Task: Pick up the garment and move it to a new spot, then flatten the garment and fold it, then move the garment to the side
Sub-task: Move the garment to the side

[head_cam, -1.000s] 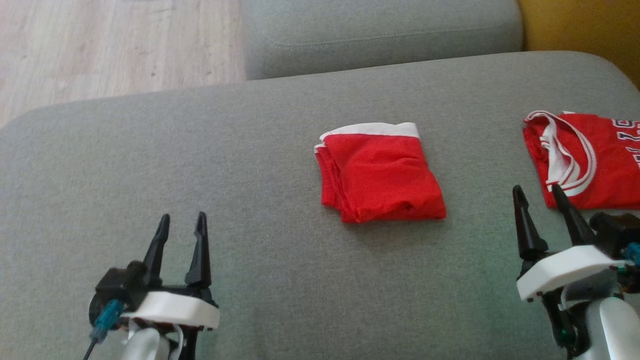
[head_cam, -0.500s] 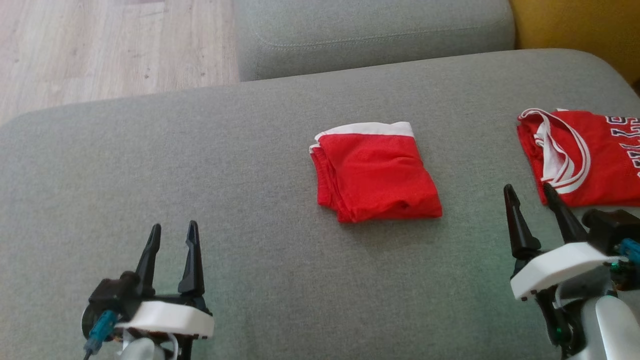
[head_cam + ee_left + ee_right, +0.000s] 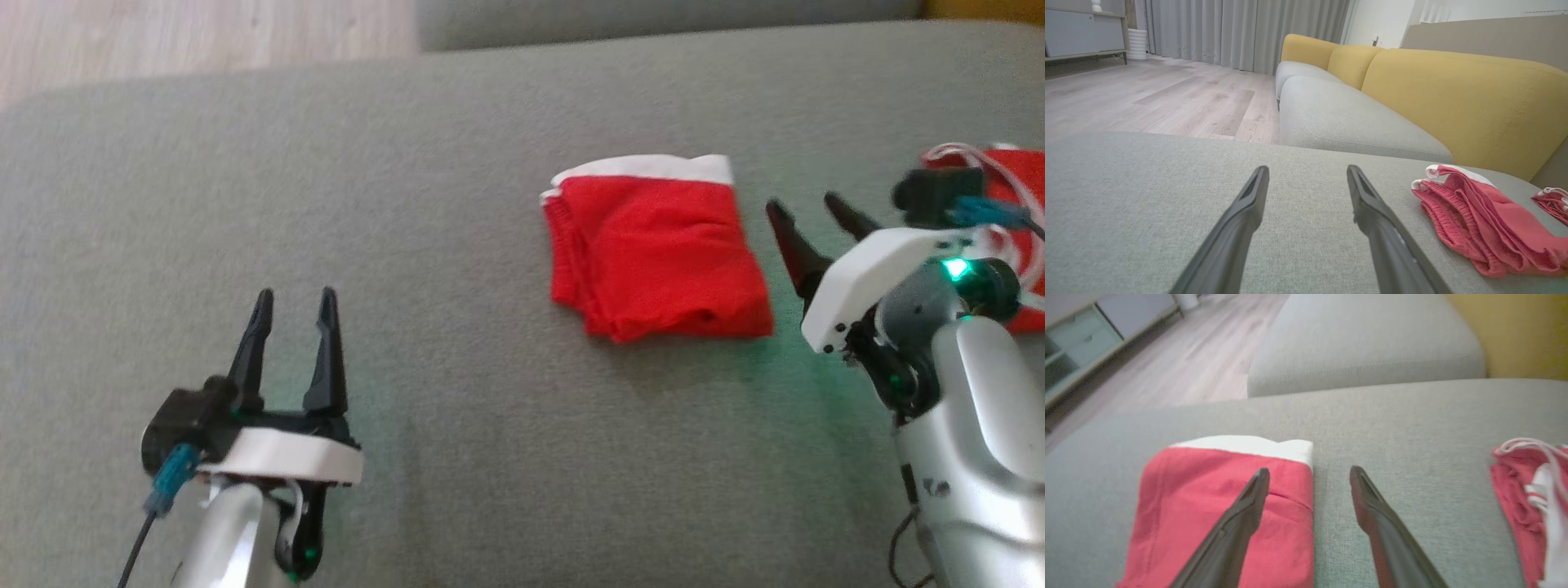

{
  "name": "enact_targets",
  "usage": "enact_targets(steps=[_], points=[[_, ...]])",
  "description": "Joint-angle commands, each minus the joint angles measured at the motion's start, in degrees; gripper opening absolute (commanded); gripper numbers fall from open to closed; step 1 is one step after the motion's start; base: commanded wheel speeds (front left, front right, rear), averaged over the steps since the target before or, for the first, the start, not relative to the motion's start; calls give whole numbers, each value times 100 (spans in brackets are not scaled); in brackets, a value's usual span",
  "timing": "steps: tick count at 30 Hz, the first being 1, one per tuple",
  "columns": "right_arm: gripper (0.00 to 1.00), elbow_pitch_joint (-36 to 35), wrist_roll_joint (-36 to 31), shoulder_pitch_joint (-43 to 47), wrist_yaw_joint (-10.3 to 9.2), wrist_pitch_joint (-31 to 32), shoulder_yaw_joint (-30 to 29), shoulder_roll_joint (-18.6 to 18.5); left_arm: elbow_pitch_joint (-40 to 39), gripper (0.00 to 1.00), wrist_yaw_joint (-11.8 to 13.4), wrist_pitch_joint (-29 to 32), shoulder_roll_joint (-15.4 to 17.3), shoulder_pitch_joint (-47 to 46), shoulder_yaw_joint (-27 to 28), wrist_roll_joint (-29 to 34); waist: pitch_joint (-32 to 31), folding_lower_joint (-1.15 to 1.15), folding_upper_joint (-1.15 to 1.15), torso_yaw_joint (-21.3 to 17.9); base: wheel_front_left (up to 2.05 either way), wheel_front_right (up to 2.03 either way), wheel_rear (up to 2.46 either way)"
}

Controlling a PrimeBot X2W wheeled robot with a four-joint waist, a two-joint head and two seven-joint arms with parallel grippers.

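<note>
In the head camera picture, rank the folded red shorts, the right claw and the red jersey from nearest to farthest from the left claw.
1. The folded red shorts, mid-seat, to the right of the left claw.
2. The right claw, just past the shorts' right edge.
3. The red jersey, at the far right, partly hidden by the right arm.

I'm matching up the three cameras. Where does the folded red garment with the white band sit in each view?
Head view: folded red garment, right of centre.
Left wrist view: folded red garment, lower right.
Right wrist view: folded red garment, lower left.
Shared landmark: red jersey with white trim, at its right in every view.
</note>
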Motion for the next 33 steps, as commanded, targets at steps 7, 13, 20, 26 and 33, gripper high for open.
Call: enact_targets(steps=[7,13,20,26,33], points=[[100,1026,-112,-772,-5,495,169,73,-161,100,-52,-55,-8,-444,29,84,540,-1,0,457,0,0,0],[100,1856,142,-958,-5,855,390,165,-112,100,-64,-55,-17,-502,39,106,617,-1,0,489,0,0,0],[0,1672,367,-1164,-5,984,1152,-257,-86,100,-73,-55,-26,-466,59,112,489,-1,0,202,0,0,0],[0,560,727,-1536,-5,1323,2454,-1307,-159,100,-78,-55,-17,-415,96,95,397,-1,0,-355,0,0,0],[0,-222,901,-2096,-5,1095,3281,-2690,-183,100,-81,-55,33,-471,95,102,476,-1,0,-992,0,0,0]])
